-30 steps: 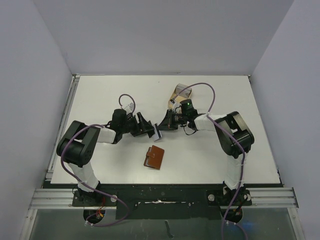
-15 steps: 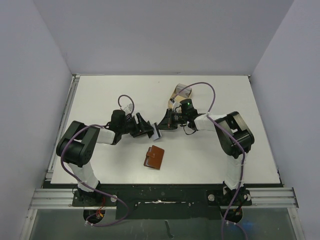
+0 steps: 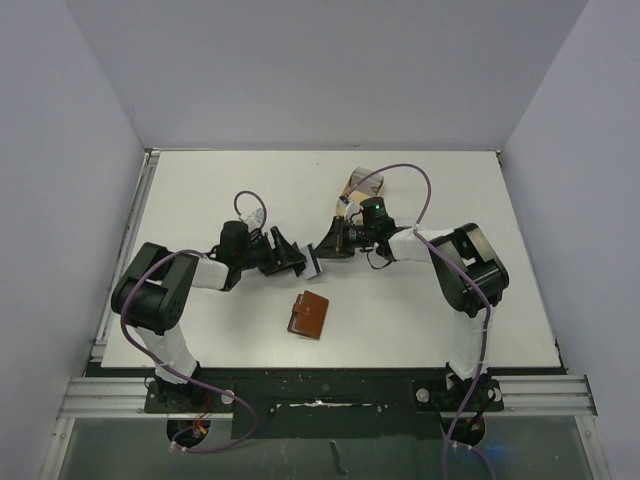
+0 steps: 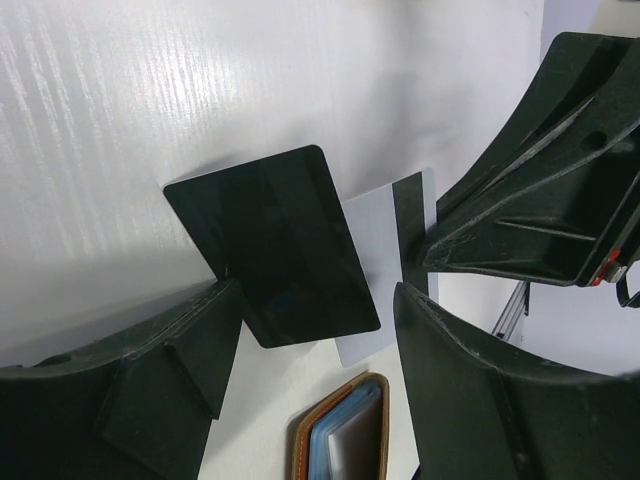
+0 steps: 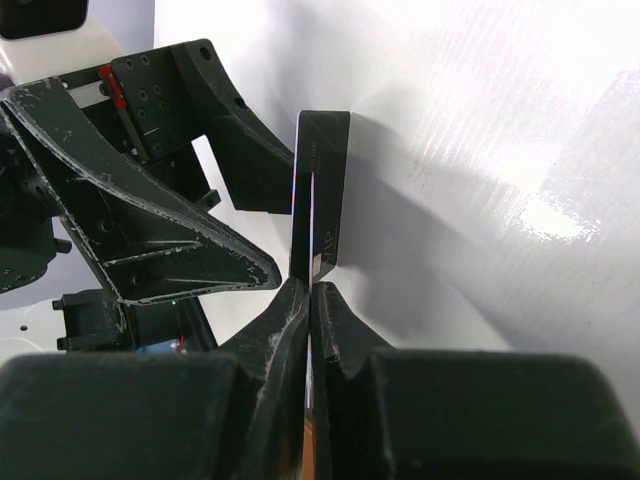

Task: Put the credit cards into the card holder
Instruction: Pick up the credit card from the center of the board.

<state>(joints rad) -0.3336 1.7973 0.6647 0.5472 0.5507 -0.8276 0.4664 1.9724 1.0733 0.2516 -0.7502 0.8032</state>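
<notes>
My right gripper [image 3: 323,257] is shut on two credit cards [image 3: 314,266], held on edge above the table's middle. The right wrist view shows them edge-on [image 5: 318,190], pinched between its fingertips [image 5: 310,295]. From the left wrist I see a dark card [image 4: 275,245] in front of a pale one with a dark stripe [image 4: 392,255]. My left gripper [image 3: 298,264] stands open facing them, its fingers [image 4: 150,390] on either side of the cards' near end. The reddish-brown card holder [image 3: 308,315] lies closed on the table below, blue sleeves showing [image 4: 345,435].
A tan object with pale straps [image 3: 355,187] lies behind the right wrist. The white table top [image 3: 200,190] ends in a metal rail along the left [image 3: 125,250] and the near edge where both arm bases stand.
The left arm has drawn back slightly to the left. The right gripper and the cards have barely moved.
</notes>
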